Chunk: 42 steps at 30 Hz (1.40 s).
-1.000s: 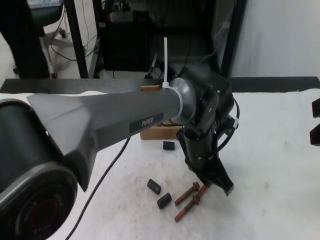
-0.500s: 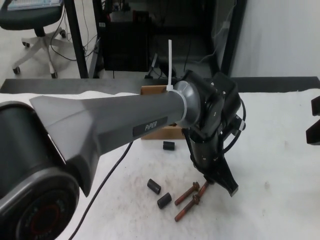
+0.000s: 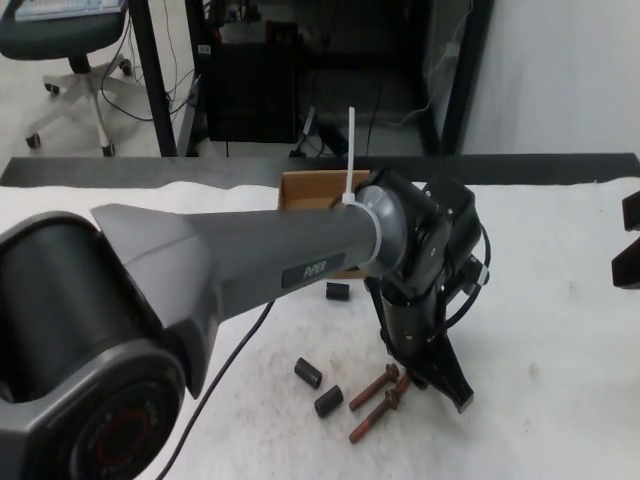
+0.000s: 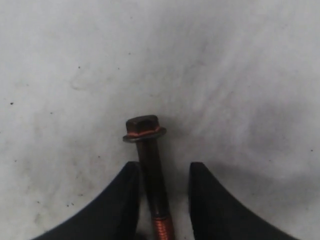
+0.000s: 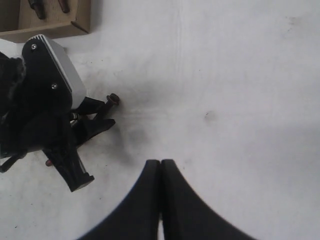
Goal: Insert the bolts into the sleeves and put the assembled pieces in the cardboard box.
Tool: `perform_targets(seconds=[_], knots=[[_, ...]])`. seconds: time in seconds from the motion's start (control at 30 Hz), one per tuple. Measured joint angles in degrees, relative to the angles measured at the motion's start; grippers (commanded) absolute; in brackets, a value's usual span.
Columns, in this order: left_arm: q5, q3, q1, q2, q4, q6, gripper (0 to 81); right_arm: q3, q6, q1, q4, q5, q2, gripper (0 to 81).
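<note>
**Lying Between Two Black Fingers: One Rusty Bolt (image 4: pixel 150 165)**

Nearest in the high view is the big grey left arm (image 3: pixel 220 250). It stretches from the near left corner out over the white bench (image 3: pixel 560 330). At its end the left gripper (image 4: pixel 165 167) points down at the bench. Its two fingers are apart. The bolt lies flat between them, and its head sticks out past the tips. One finger (image 4: pixel 112 210) looks as if it touches the bolt. The other finger has a small gap to it. So the gripper is around the bolt but is not squeezing it.

In the high view two bolts (image 3: pixel 375 388) lie side by side on the bench, just beside the left gripper. The bolt between the fingers is not one of these. Next to them, on the side away from the gripper, lie two black sleeves (image 3: pixel 309 373), close together. A third sleeve (image 3: pixel 339 293) lies farther back on its own, near the cardboard box (image 3: pixel 310 186).

The right gripper (image 5: pixel 160 165) is over a bare part of the bench, off to the side of the left gripper. Its fingers are pressed together with nothing between them.

Farther back, the cardboard box is partly hidden behind the left arm. The right wrist view shows one corner of it, with two dark pieces (image 5: pixel 35 7) lying inside. They are cut off, so I cannot tell what they are.

Behind the bench stands an office chair (image 3: pixel 50 35).
</note>
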Motion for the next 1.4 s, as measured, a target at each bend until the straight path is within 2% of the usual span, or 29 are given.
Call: perform_targets(seconds=[0.57, 0.63, 0.7, 0.73, 1.03, 1.17, 1.4], knots=[[-0.27, -1.0, 0.0, 1.17, -2.66, 0.0, 29.6, 0.0, 0.0, 0.0, 0.0, -1.29, 0.0, 0.3], [-0.4, -0.98, 0.0, 1.28, -2.74, 0.0, 23.0, 0.0, 0.0, 0.0, 0.0, -1.29, 0.0, 0.3], [-0.39, -0.98, 0.17, 1.35, -2.74, 0.0, 6.1, 0.0, 0.0, 0.0, 0.0, -1.29, 0.0, 0.3], [-0.39, -1.17, 0.34, 1.47, -2.74, -0.45, 0.3, 0.0, -0.14, 0.0, 0.0, -1.29, 0.0, 0.3], [-0.39, -5.08, 0.92, 2.35, 2.71, -0.46, 0.4, 0.0, -0.5, 0.0, 0.0, -1.29, 0.0, 0.3], [-0.39, -10.96, 1.11, 2.0, 4.47, -0.46, 0.4, 0.0, -0.61, 0.0, 0.0, -1.29, 0.0, 0.3], [-1.82, -19.61, 1.86, -4.56, 4.54, -1.82, 0.4, 0.0, -0.94, 0.0, 0.0, -1.29, 0.0, 0.3]])
